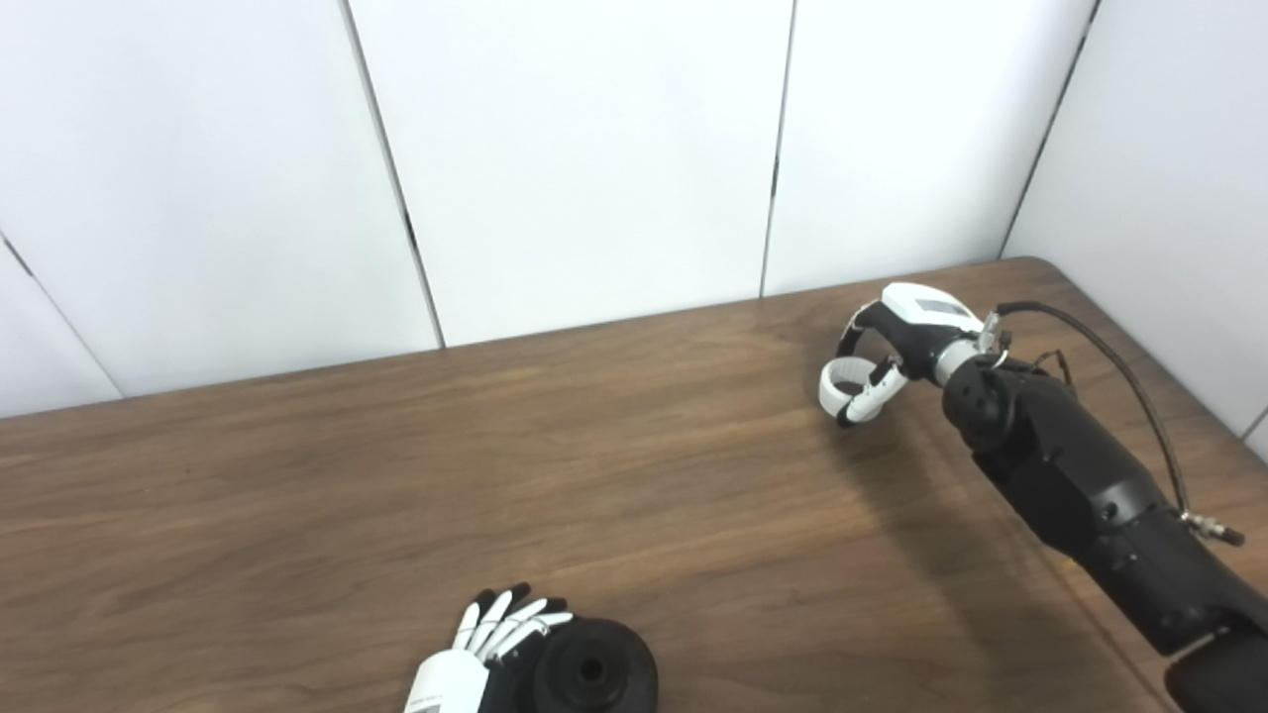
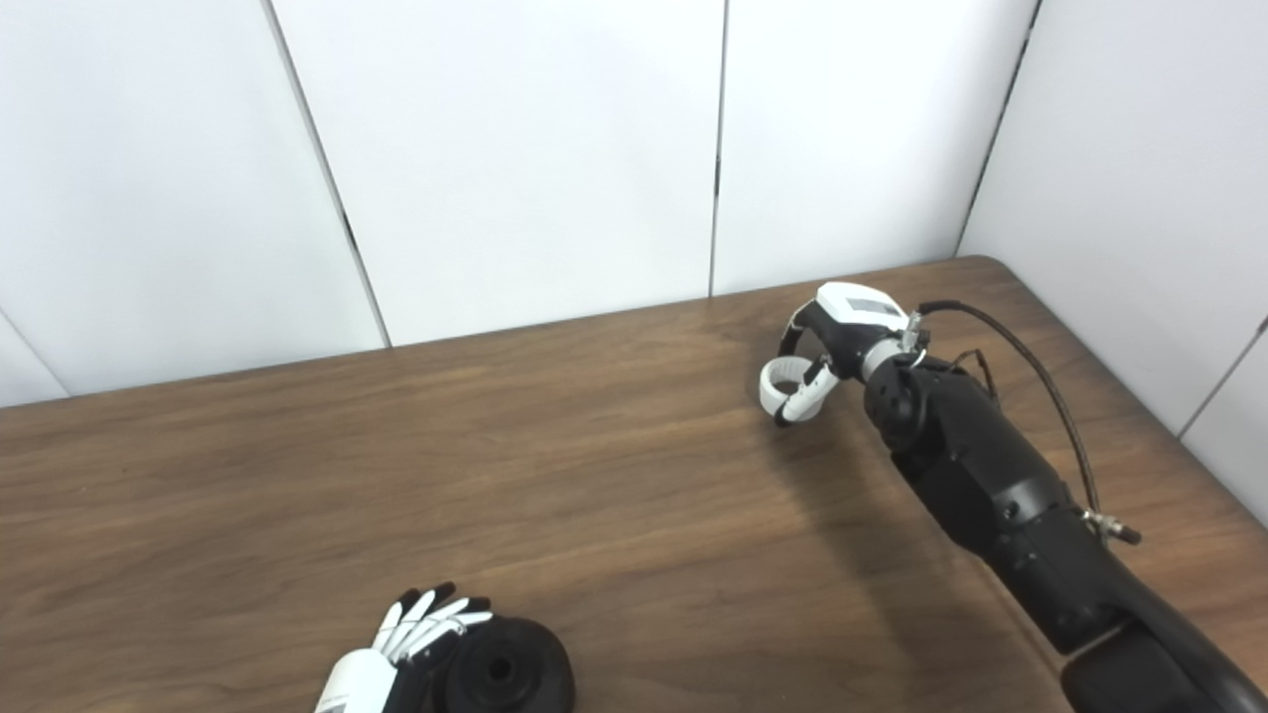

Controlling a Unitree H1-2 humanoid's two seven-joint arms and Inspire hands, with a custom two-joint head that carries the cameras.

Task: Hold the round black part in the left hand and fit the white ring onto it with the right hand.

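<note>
Left eye view and right eye view are filled mostly by a brown wooden desk (image 1: 495,475), backed by white wall panels (image 1: 575,149). The right arm (image 1: 1070,485), black and cabled, is stretched toward the desk's far right corner. The round black part (image 1: 592,673) is seen at the near edge, left of centre, its flat face and centre hole turned upward toward the cameras; being round, no long axis is shown. It is clasped from its left side by the left hand (image 1: 475,654), whose fingers are laid along its rim. The white ring (image 2: 785,384) is pinched in the right hand (image 2: 827,347) near the far right corner, well apart from the black part, its opening tilted upward.
</note>
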